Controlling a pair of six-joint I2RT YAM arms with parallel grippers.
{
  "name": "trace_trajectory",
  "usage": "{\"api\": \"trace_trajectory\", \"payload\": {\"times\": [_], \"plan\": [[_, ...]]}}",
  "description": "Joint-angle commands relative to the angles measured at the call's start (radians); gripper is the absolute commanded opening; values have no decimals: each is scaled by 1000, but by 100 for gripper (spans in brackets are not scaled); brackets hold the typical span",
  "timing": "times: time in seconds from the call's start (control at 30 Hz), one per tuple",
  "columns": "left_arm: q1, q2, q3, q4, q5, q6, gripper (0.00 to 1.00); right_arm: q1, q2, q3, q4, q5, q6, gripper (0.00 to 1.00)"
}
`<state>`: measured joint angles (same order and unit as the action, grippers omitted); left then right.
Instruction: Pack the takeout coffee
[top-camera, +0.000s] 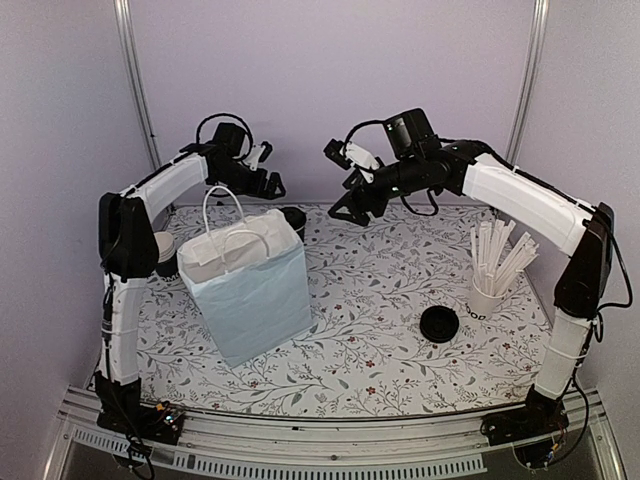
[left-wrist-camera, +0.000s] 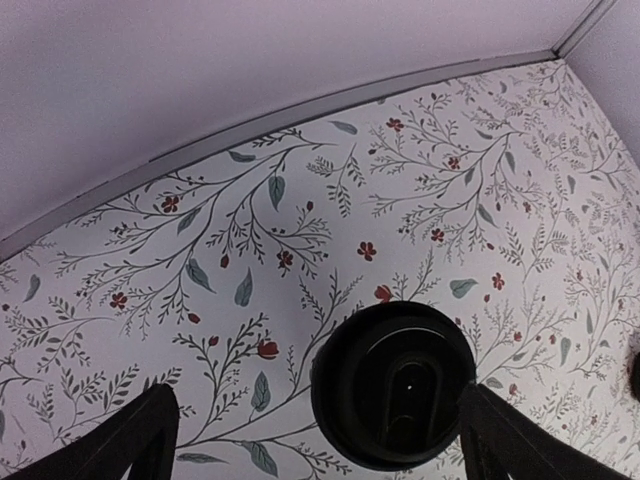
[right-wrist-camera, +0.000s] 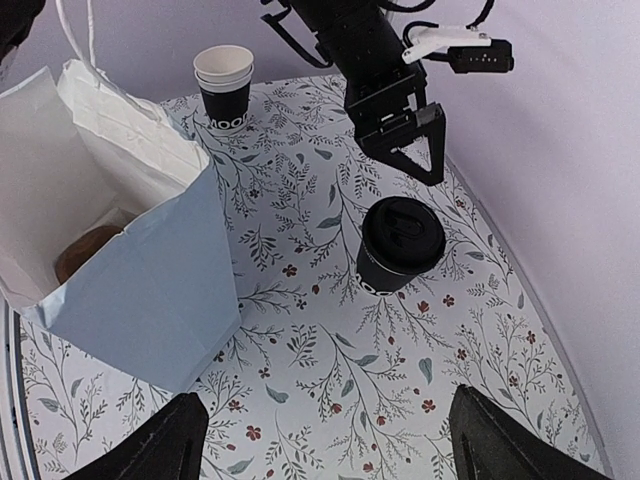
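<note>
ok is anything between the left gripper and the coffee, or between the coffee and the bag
Nothing visible. The left gripper hangs open right above the lidded coffee cup, clear air between. Bare table separates the cup from the open paper bag; only the bag's own rim needs clearing.

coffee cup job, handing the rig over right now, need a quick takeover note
Left gripper: open, empty, above the coffee cup.
Right gripper: open, empty, raised over the far side of the table.
Coffee cup: lidded, upright on the table beside the open paper bag, not in it.
Done: lid is on.
Left: grip the cup, put it into the bag.
</note>
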<state>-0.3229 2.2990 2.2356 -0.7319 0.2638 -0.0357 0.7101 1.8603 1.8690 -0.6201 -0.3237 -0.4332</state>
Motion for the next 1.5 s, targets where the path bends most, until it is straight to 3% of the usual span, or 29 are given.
{"api": "trace_trajectory", "payload": {"times": [0.0,0.7,0.93,1.0,1.1,1.47], "plan": [[-49,46,31,-4,-55,29,100,-5,18,6,1,13,11,87],[-97,155,61,-1,-63,64,99,-4,33,-4,-15,-21,12,87],[-98,150,63,-7,-37,74,85,-4,29,-9,-16,-20,11,86],[-99,144,63,-13,-52,76,87,-4,27,-10,-17,-20,11,86],[-102,133,59,-19,-88,88,99,-5,25,-10,-17,-21,10,86],[-119,116,42,-20,-159,111,100,-4,20,-13,-21,-27,10,86]]}}
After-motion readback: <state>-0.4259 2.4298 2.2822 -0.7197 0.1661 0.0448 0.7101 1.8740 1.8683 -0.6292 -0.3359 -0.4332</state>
